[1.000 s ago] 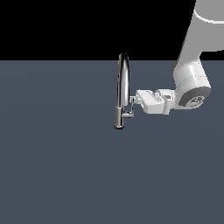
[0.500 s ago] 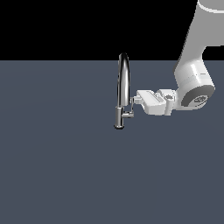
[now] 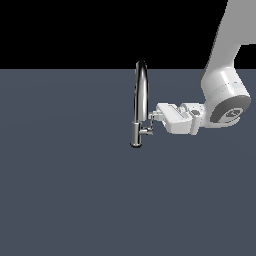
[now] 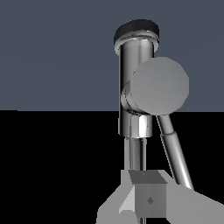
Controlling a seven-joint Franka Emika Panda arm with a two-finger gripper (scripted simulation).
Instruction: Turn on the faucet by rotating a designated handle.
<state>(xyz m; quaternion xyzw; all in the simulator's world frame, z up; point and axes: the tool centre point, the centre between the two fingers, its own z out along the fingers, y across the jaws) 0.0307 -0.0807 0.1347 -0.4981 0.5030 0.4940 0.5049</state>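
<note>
Reaching sideways at the faucet point(image 3: 140, 100) standing mid counter point(image 3: 65, 190), fingers point(image 3: 152, 117) sit right by the handle point(image 3: 149, 128) low on its body, prob. to push it round; open or shut, can't tell.

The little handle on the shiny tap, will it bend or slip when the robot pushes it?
The handle looks like solid chrome, so it will probably stay stiff and swing round its stub rather than bend. Its smooth, mirror-like rod may be slippery, so the end effector could slide off. The faucet looks fixed at its base, so tipping seems unlikely.
</note>
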